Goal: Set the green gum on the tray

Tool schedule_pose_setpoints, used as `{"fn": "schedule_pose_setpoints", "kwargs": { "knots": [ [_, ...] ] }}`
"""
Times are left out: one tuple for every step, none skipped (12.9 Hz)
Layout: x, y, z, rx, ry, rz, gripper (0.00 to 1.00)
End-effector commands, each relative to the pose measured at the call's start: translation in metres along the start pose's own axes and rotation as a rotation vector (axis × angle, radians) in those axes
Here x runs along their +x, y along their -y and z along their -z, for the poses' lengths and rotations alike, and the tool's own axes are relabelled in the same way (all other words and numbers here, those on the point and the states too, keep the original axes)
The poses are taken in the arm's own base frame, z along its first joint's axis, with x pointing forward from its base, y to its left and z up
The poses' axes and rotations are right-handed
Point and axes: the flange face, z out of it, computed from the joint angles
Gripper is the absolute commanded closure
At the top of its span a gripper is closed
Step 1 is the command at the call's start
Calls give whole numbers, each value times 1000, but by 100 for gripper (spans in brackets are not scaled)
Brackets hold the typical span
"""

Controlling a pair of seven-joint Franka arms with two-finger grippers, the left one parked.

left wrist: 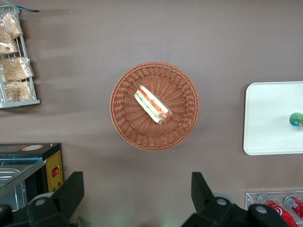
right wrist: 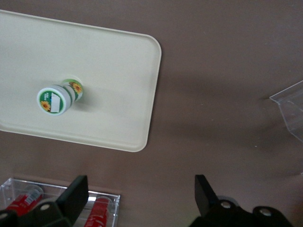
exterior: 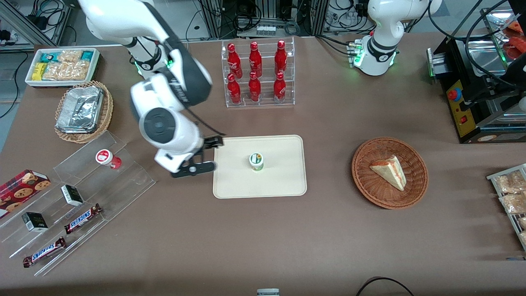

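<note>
The green gum, a small round canister with a pale green body and a flat white lid carrying a green and orange mark, stood upright on the tray, near its middle. In the right wrist view the gum showed a sunflower print on lid and side, and the tray looked smooth and matte, cream in colour, a flat rectangle with rounded corners and a low rim.

The gripper hung just beside the tray's edge toward the working arm's end of the table, apart from the gum. Its two black fingers were spread wide and held nothing.

On the clear plastic stepped stand stood a similar canister with a red body, along with two small dark boxes and two brown bars printed SNICKERS. A red box with cookie pictures lay next to it. Six glossy red bottles stood in a clear two-level rack, farther from the front camera than the tray. A woven wicker basket holding a wedge-shaped sandwich sat beside the tray toward the parked arm's end, and another wicker basket held crinkled foil containers. The table was covered in a plain brown matte surface
</note>
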Motion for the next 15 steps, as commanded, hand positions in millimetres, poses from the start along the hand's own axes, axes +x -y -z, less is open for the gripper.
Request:
{"fn": "schedule_pose_setpoints", "kwargs": {
  "knots": [
    [-5, -69, 28, 60, -1, 57, 0],
    [-9, -95, 40, 65, -9, 59, 0],
    [-14, -122, 53, 73, -20, 31, 0],
    [-18, -152, 61, 82, -31, 8, 0],
    [-24, -172, 65, 91, -39, 16, 0],
    [-30, -186, 69, 95, -46, 13, 0],
    [-41, -207, 75, 92, -60, -16, 0],
    [-50, -222, 79, 96, -69, -40, 0],
    [-62, -237, 84, 102, -71, -61, 0],
    [-73, -247, 87, 94, -75, -71, 0],
    [-86, -254, 94, 62, -91, -52, 0],
    [-95, -260, 103, 21, -106, -13, 0],
    [-104, -263, 112, 13, -118, 11, 0],
    [-113, -265, 122, 11, -132, 12, 0],
    [-125, -273, 125, 19, -112, -9, 0]
  ]
}}
